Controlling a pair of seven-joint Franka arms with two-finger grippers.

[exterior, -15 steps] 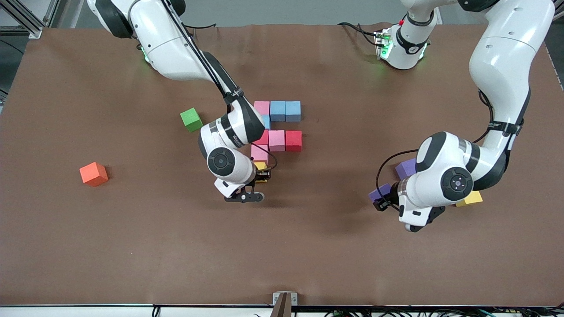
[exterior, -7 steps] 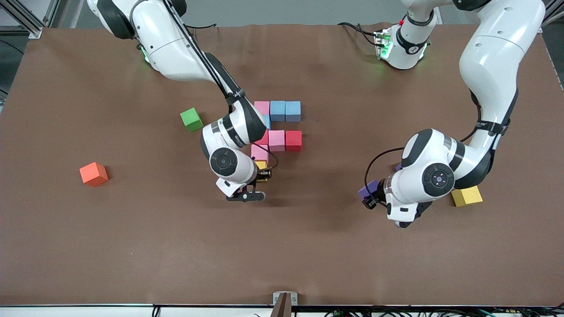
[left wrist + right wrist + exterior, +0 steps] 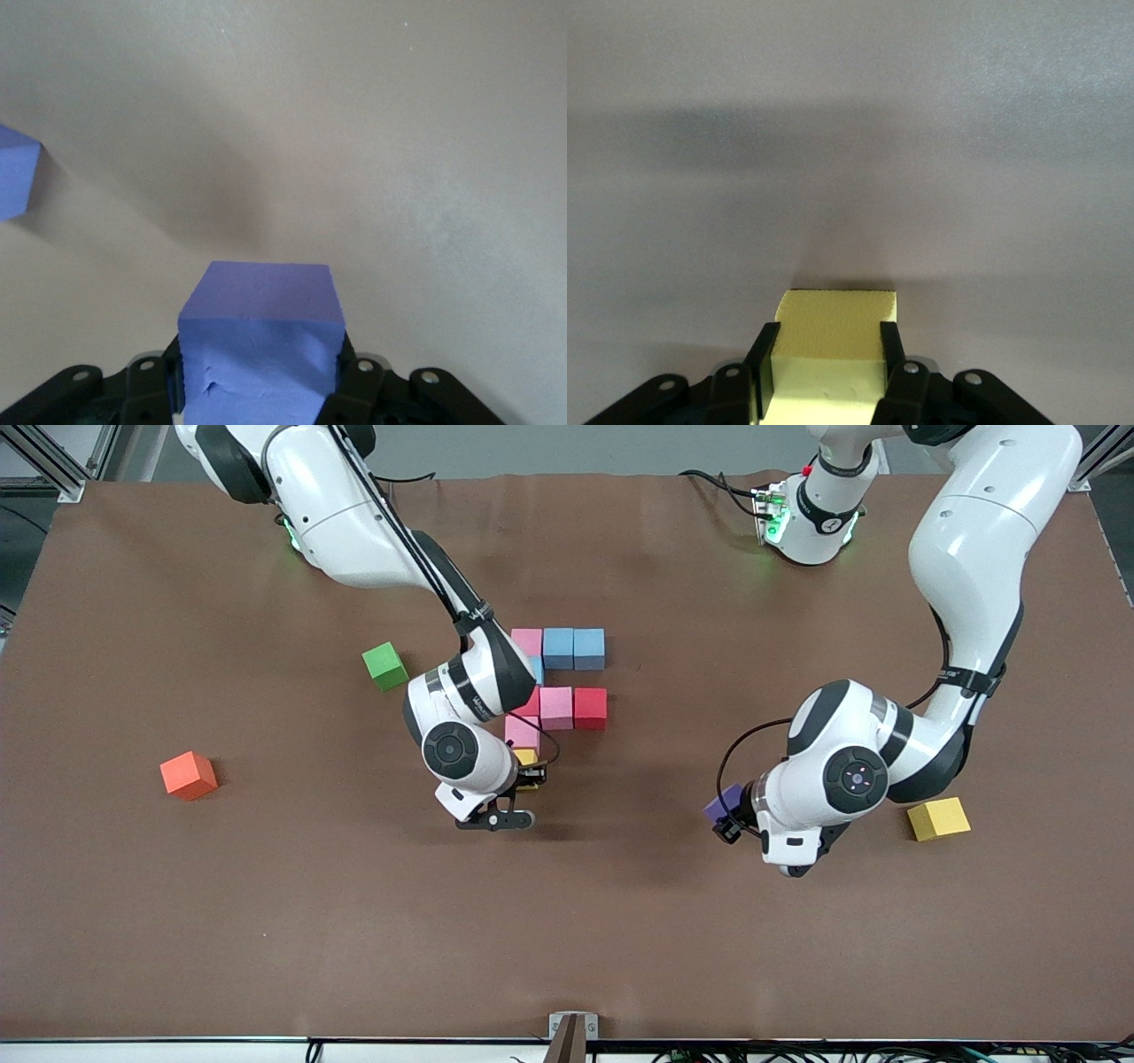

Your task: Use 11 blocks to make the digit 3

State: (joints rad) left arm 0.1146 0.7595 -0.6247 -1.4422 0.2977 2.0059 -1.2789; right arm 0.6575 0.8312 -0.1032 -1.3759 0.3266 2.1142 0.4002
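Left gripper (image 3: 728, 825) is clamped on a purple block (image 3: 719, 808), which sits between the fingers (image 3: 350, 381) with its free end sticking out past the tips; it hangs over bare mat, off toward the left arm's end from the part-built digit 3 (image 3: 558, 686).

Right gripper (image 3: 529, 777) is clamped on a small yellow block (image 3: 525, 758), at the camera-side end of the digit 3, just next to its pink block (image 3: 522, 732).

Digit 3 so far: pink, light blue and blue-grey cubes in one row, pink and red in the next row nearer the camera, the rest partly hidden under the right arm.

Larger yellow cube (image 3: 939, 818) lies well toward the left arm's end from the digit 3; green cube (image 3: 384, 665) and orange cube (image 3: 189, 775) lie toward the right arm's end.

Left wrist view shows a second purple block (image 3: 16, 170) on the mat, which the front view hides under the arm. Right wrist view (image 3: 824, 354) shows the yellow block seated squarely between the fingers.

Versus a second ago: left gripper and its purple block have shifted toward the digit 3, uncovering the larger yellow cube; right gripper has barely moved.
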